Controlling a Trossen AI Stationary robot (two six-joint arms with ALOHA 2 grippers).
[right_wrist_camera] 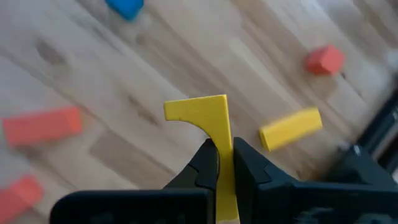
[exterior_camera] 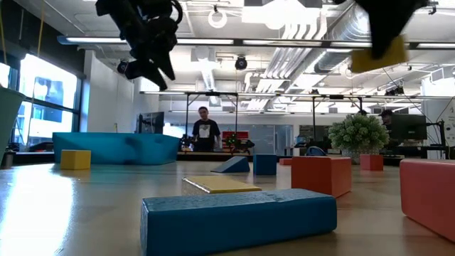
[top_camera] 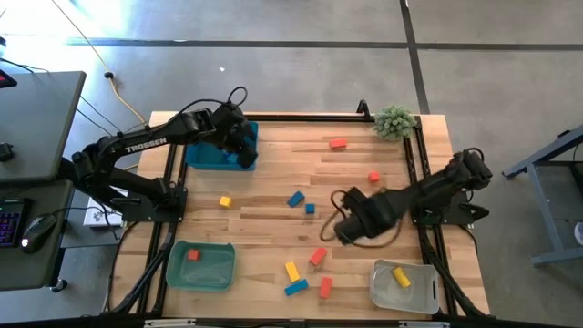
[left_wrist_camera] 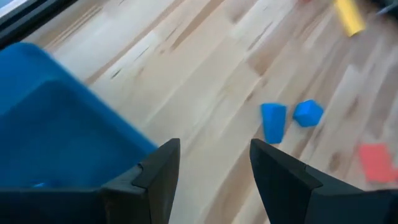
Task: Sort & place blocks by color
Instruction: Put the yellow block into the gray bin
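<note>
Right wrist view: we note right gripper clamped on yellow curved piece; clear bin lies nearest this arm.

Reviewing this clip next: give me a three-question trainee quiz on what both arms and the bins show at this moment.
1. True or false: the right gripper is shut on a yellow piece.
2. Which bin does the left gripper hover beside? A) green bin B) blue bin C) clear bin
3. Fill in: the green bin holds one ____ block.

Key
1. True. The right wrist view shows the thin yellow piece pinched between the fingers above the table.
2. B. In the high view the left gripper sits at the blue bin, fingers open and empty.
3. Red: a red block lies in it, while the clear bin holds a yellow block.
</note>
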